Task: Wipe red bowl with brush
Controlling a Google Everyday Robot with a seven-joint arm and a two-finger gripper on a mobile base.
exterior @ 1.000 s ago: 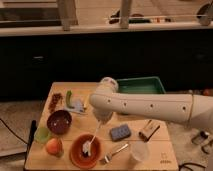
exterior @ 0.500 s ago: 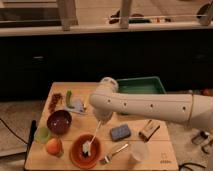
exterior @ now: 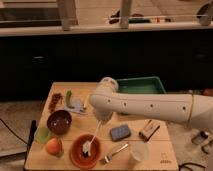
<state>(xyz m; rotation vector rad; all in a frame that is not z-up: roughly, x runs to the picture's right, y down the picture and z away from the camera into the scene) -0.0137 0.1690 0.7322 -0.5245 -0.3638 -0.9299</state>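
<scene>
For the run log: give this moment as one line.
phase: holding still | tool: above red bowl, behind arm | brush: head inside bowl, handle slanting up to tool | blue sponge: right of bowl

Looks like a lab/test kitchen mock-up, not a home. A small wooden table (exterior: 150,159) sits low centre w/ staged dishware: red bowl (exterior: 85,151), maroon bowl (exterior: 59,121), green cup (exterior: 42,134), fork (exterior: 114,153), blue sponge (exterior: 120,132), green tray (exterior: 141,85) at the back. Dark cabinet fronts run across mid-frame, pale counter ledge on top. Gripper (exterior: 98,125) hangs over the table centre, gripping the brush (exterior: 92,140) down in the red bowl.
</scene>
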